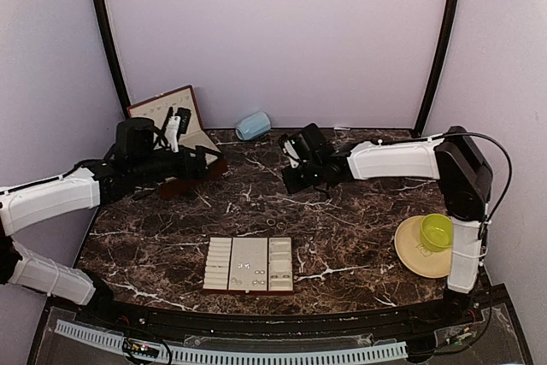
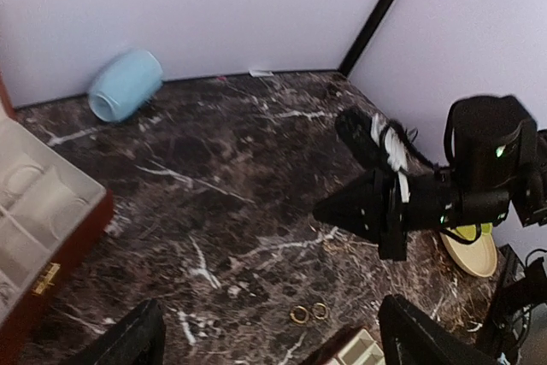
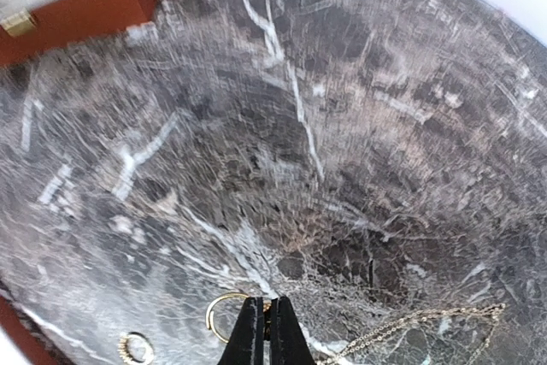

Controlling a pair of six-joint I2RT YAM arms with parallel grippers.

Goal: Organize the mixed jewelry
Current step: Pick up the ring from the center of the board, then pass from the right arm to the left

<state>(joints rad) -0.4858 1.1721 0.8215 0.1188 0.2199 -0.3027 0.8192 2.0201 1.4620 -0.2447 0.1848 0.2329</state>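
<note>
In the right wrist view my right gripper (image 3: 265, 331) is shut on a thin gold hoop (image 3: 214, 314), with a bit of gold showing between the tips. A small studded ring (image 3: 135, 348) lies to its left and a fine gold chain (image 3: 410, 326) to its right, both on the marble. From above, the right gripper (image 1: 291, 184) hangs over the table's middle. My left gripper (image 2: 272, 322) is open, its fingers (image 2: 128, 339) far apart above two small gold rings (image 2: 299, 314). The cream-lined tray (image 1: 218, 262) near the front holds several tiny pieces (image 1: 256, 269).
A red-brown jewellery box (image 1: 175, 113) stands open at the back left, under the left arm. A light blue cup (image 1: 253, 125) lies on its side by the back wall. A cream plate (image 1: 410, 250) with a yellow-green cup (image 1: 437, 230) sits at the right.
</note>
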